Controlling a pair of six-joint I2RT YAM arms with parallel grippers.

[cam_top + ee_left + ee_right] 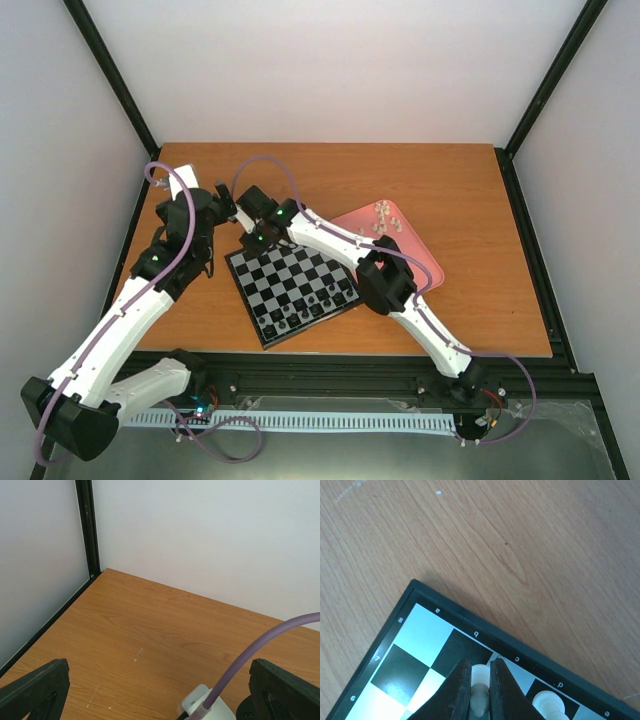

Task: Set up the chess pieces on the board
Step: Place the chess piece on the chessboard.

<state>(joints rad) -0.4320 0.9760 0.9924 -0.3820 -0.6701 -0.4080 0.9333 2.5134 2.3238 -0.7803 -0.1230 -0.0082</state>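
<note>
The chessboard [292,291] lies tilted on the wooden table, with small dark pieces along its near edge. In the right wrist view my right gripper [480,679] is shut on a white chess piece [480,698], held over the board [420,625] near the b8 and c8 squares at its far left corner. Another white piece [548,702] stands on d8. More white pieces [384,218] lie on the pink tray [425,262]. My left gripper [222,203] sits left of the board's far corner; its fingers [37,692] stand wide apart with table and part of the right arm in view between them.
The right arm's white link and purple cable [250,662] cross the left wrist view. Black frame posts and white walls enclose the table. The table's back left corner [102,572] lies ahead of the left gripper.
</note>
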